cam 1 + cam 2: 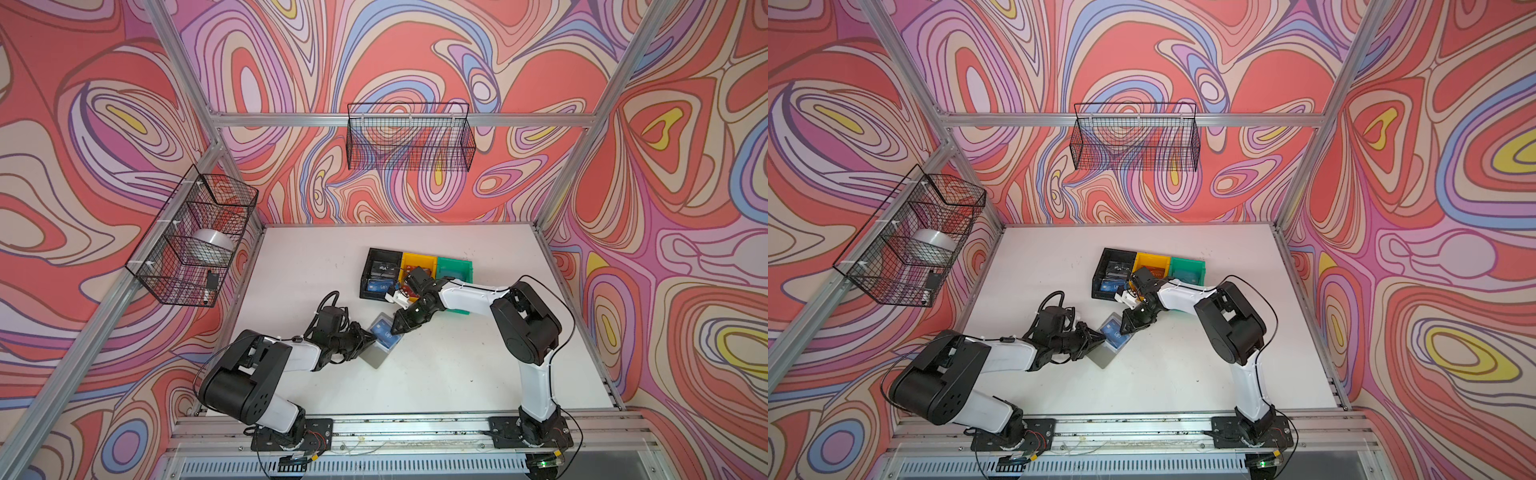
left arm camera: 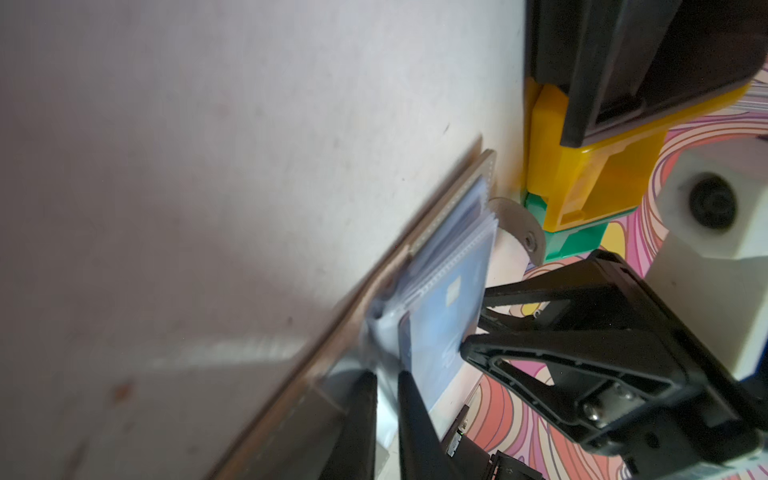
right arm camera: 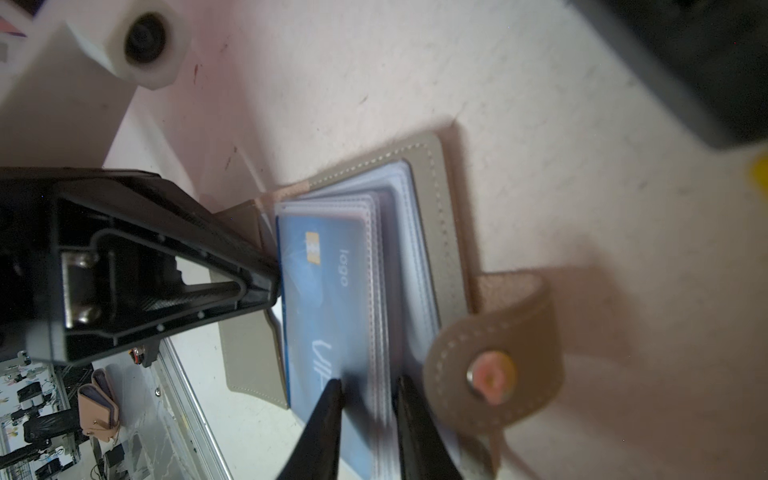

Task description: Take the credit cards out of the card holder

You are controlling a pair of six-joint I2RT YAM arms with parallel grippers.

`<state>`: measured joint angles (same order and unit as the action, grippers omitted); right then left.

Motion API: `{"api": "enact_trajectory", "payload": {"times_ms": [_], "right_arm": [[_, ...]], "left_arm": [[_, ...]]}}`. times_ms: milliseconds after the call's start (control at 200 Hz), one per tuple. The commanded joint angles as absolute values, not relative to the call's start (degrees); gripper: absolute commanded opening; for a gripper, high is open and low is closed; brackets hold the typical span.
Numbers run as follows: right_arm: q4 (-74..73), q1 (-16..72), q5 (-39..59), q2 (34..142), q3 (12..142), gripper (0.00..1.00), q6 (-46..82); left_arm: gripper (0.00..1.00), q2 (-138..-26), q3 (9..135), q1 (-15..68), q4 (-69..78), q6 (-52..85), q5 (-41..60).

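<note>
- Left arm (image 1: pixel 300 358) lies low, elbow folded back, forearm reaching toward the middle.
- Left pincer (image 1: pixel 371 340) points inward, jaws almost together, nipping a sleeve of the card holder (image 1: pixel 376 360).
- Right arm (image 1: pixel 469 300) rises from its base, elbow high, forearm sloping down.
- Right pincer (image 1: pixel 395 329) tilts downward, jaws a little apart, near the left pincer.

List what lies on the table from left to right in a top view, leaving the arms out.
card holder → yellow bin → green bin. The black bin stands behind the card holder at the same place across, so it is left out.
</note>
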<state>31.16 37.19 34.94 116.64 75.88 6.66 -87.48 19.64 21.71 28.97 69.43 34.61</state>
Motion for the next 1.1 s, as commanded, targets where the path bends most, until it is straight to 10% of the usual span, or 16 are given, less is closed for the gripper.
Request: {"api": "enact_trajectory", "payload": {"times_ms": [0, 1097], "right_arm": [[33.5, 37.4, 33.7, 117.8, 76.4, 0.26, 5.9], [40.4, 37.4, 24.4, 116.7, 85.2, 0.21, 2.6]], "left_arm": [[0.14, -90.2, 19.3, 22.1, 32.4, 71.4, 33.9], [0.13, -86.2, 17.9, 22.2, 31.3, 70.8, 34.7]]}}
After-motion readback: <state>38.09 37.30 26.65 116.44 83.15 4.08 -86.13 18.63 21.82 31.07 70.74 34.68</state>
